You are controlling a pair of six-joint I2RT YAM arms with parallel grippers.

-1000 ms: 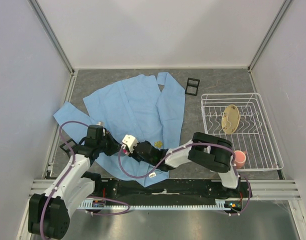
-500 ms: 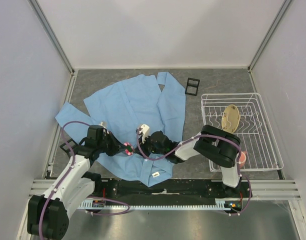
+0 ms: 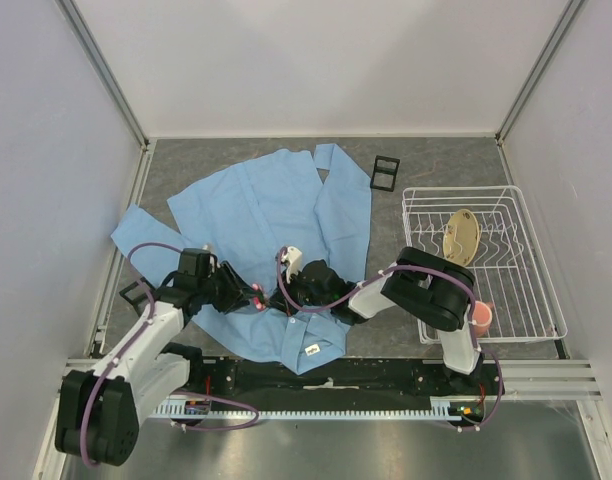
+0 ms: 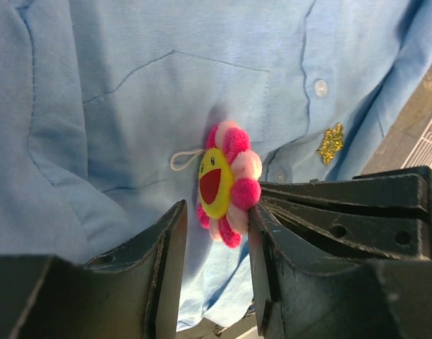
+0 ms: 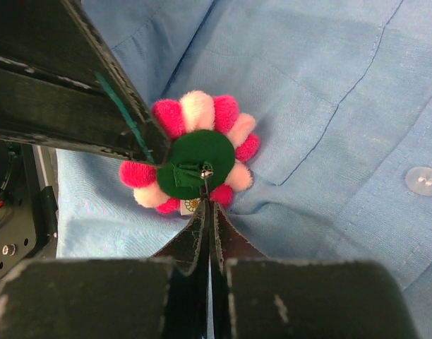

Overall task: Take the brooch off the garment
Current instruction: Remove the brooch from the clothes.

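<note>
The brooch (image 4: 226, 182), a round flower with pink petals and a yellow face, sits on the light blue garment (image 3: 276, 205) near its chest pocket. It shows small in the top view (image 3: 256, 296). The right wrist view shows its green back (image 5: 200, 162). My left gripper (image 4: 217, 207) is open with the brooch between its fingertips; the right finger (image 4: 262, 233) touches a petal. My right gripper (image 5: 208, 208) is shut on the metal pin at the brooch's back. In the top view the left gripper (image 3: 246, 292) and right gripper (image 3: 274, 299) meet over the shirt front.
A small gold emblem (image 4: 331, 143) sits on the shirt beside the buttons. A white wire rack (image 3: 531, 290) at the right holds a wooden item (image 3: 461, 237); a pink cup (image 3: 478, 318) stands by it. A black frame (image 3: 385, 172) lies at the back.
My right gripper has moved slightly to the right, and the brooch has stayed in view. My left gripper has shifted slightly right to the brooch.
</note>
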